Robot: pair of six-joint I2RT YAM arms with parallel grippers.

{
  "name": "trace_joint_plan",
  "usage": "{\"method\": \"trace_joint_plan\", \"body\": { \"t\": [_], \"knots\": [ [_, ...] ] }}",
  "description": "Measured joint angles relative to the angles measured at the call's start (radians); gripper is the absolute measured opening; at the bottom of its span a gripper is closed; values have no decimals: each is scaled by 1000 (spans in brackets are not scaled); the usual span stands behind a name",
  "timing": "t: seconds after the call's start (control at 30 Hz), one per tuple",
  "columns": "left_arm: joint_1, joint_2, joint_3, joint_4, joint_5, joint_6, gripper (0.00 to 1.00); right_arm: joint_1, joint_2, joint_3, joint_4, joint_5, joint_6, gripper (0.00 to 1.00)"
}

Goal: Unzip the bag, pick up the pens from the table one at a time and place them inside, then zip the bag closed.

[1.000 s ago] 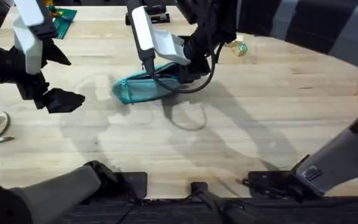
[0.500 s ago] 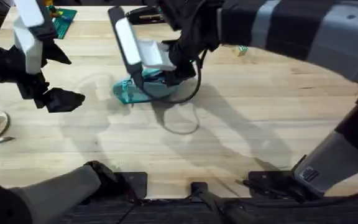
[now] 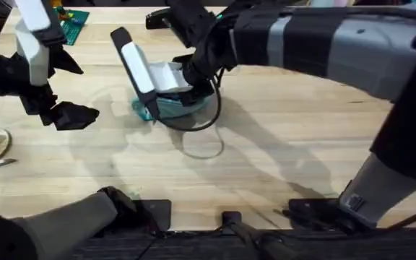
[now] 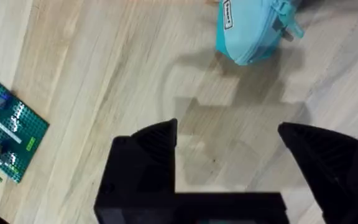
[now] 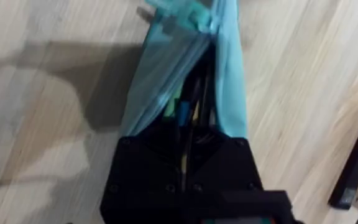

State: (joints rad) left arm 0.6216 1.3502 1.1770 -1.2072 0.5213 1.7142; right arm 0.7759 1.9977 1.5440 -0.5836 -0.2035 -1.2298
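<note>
On table [image 3: 280, 144], right gripper [image 5: 182, 152] inside unzipped bag [image 5: 229, 74]

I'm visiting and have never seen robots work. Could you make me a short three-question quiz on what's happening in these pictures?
1. True or false: the bag is zipped fully shut.
2. Which gripper is at the bag's opening?
A. left gripper
B. right gripper
C. both
3. Fill in: the left gripper hangs over bare ____, its fingers spread.

Key:
1. False; in the right wrist view the bag gapes, with coloured pens inside.
2. B.
3. Table; it holds nothing, and the bag lies apart from it.
</note>
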Motion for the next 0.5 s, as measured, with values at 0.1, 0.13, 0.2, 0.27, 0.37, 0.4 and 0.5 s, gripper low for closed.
{"method": "trace_joint_plan", "body": {
  "t": [0.1,0.13,0.2,0.27,0.37,0.4,0.5],
  "knots": [
    [0,0,0,0,3,0,993,31,21,0,19,0,-3,88],
    [0,0,0,0,3,0,993,32,22,0,19,0,-3,172],
    [0,0,0,0,3,0,993,33,21,0,21,0,-2,459],
    [0,0,0,0,3,0,993,32,21,2,26,2,-2,748],
    [0,0,0,0,3,0,993,32,21,17,31,5,-5,991],
    [0,0,0,0,3,0,993,32,21,18,29,5,-5,995],
    [0,0,0,0,3,0,994,32,21,18,28,13,5,997]
  ]
}}
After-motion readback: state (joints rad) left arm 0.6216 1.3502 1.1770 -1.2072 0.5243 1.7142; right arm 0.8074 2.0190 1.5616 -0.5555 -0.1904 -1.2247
